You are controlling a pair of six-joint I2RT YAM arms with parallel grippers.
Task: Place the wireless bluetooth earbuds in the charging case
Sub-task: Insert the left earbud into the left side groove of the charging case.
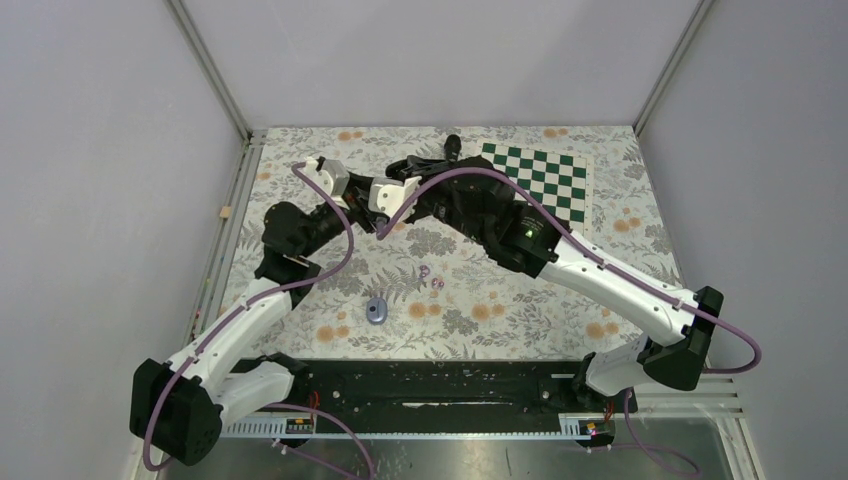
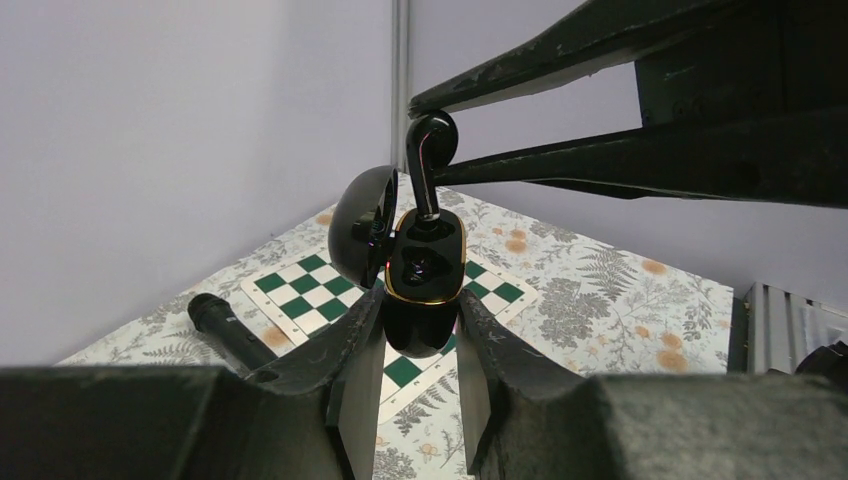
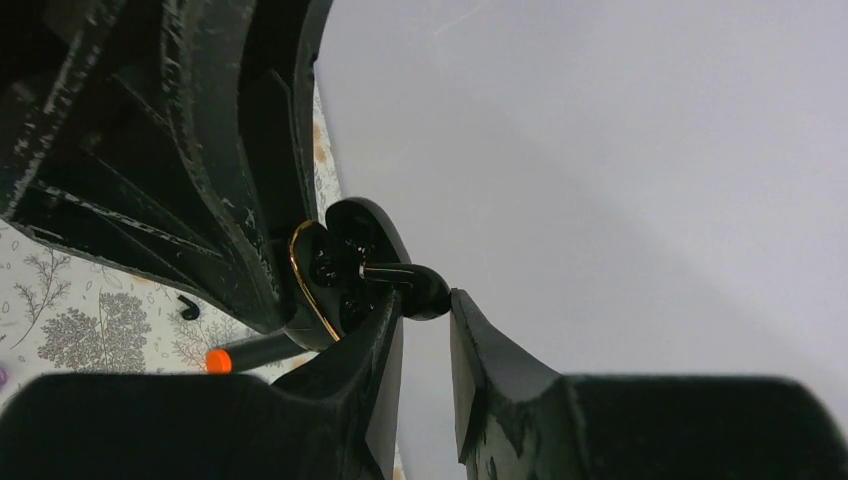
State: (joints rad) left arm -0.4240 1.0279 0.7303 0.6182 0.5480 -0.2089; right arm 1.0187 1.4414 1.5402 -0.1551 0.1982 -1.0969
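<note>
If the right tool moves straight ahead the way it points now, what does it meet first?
Probably the open charging case in the left tool; the earbud in the right tool has its stem at it.

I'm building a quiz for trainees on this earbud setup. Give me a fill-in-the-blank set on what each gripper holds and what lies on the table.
1. The left gripper is shut on the charging case, whose lid stands ____.
2. The right gripper pinches a ____ earbud by its head, stem towards the case.
3. The case's rim is ____ in colour.
4. The checkered mat has white and ____ squares.

Missing words: open; black; gold; green.
</note>
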